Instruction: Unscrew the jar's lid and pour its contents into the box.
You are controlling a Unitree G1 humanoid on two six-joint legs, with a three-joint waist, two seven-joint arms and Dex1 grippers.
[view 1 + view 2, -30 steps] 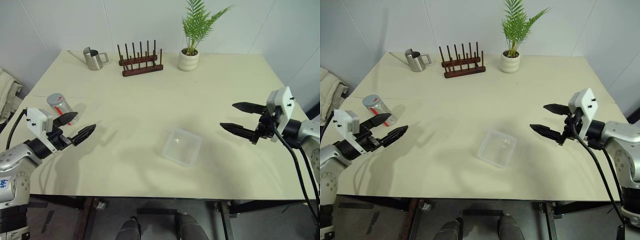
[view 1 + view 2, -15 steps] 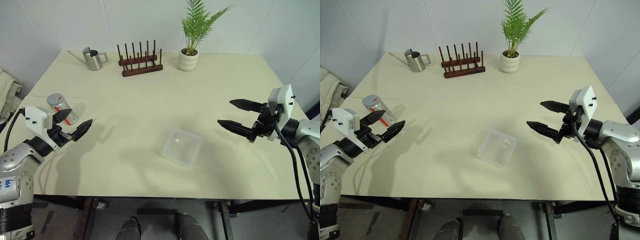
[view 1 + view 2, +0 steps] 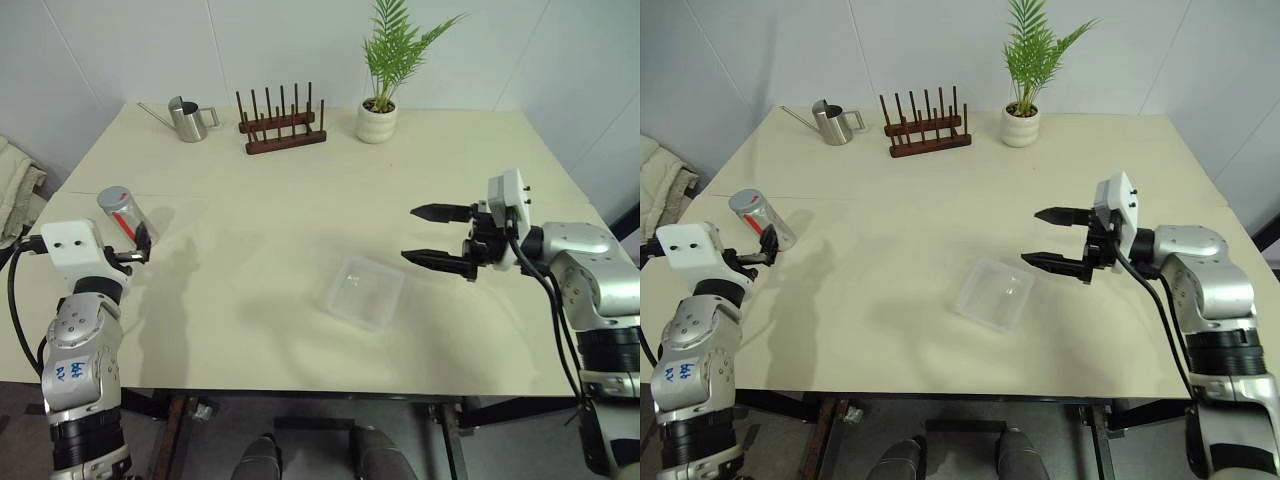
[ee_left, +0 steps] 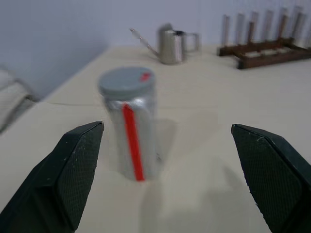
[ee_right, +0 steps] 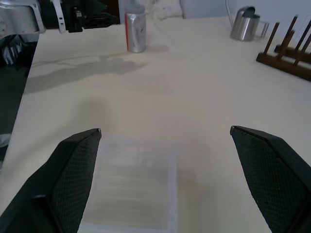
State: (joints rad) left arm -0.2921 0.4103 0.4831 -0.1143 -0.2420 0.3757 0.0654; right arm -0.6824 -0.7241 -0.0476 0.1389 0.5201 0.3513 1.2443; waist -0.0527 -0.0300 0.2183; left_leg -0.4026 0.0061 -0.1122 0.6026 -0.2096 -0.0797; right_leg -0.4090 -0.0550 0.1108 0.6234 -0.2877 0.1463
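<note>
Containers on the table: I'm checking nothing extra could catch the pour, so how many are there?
4: the jar at the left edge, the box near the front centre, the watering can and the plant pot along the back.

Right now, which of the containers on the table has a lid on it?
The jar near the left gripper: a grey lid caps it. The box, the steel watering can and the white plant pot are all open-topped.

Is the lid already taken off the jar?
No, the grey lid sits on top of the jar, which stands upright on the table.
</note>
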